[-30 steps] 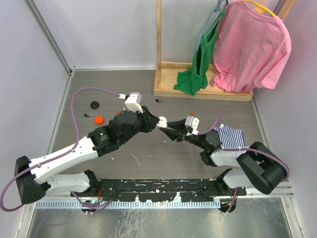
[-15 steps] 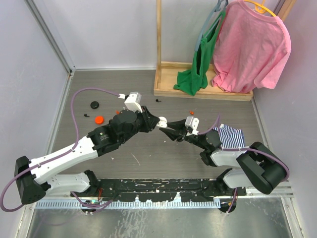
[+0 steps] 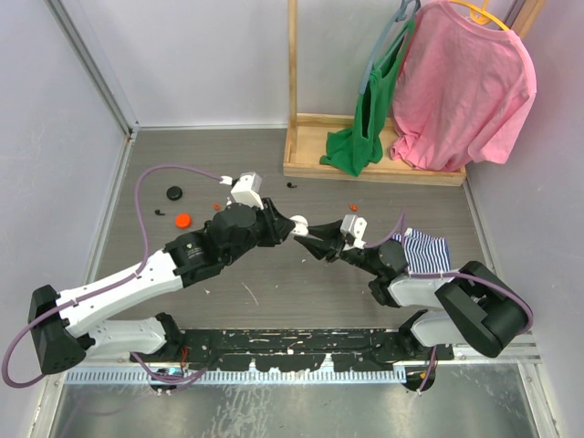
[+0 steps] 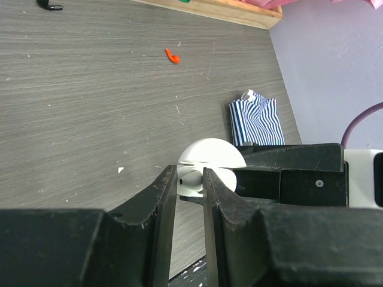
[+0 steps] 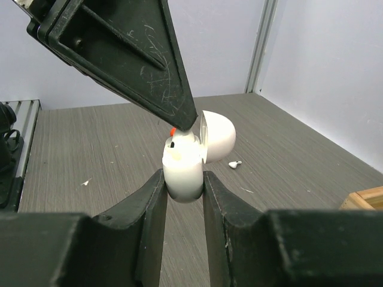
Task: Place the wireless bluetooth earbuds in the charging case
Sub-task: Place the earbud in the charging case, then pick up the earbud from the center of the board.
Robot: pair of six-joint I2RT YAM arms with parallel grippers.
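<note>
My right gripper (image 5: 183,179) is shut on the white charging case (image 5: 181,162), held up off the floor with its domed lid (image 5: 219,136) flipped open. My left gripper (image 4: 190,174) is shut on a white earbud (image 4: 192,181) and its tips sit right at the case's open top (image 5: 179,122). In the top view the two grippers meet mid-floor, left (image 3: 294,224) and right (image 3: 316,240), with the case (image 3: 299,222) between them. Another white earbud (image 5: 234,164) lies on the floor beyond the case.
A red earbud (image 4: 172,56) and a black earbud (image 4: 48,5) lie on the floor. A black disc (image 3: 173,192) and a red disc (image 3: 182,219) sit at the left. A striped cloth (image 3: 427,251) lies right; a wooden rack (image 3: 374,166) with hanging clothes stands behind.
My left gripper has edged slightly toward the case with the earbud. The right gripper holds still.
</note>
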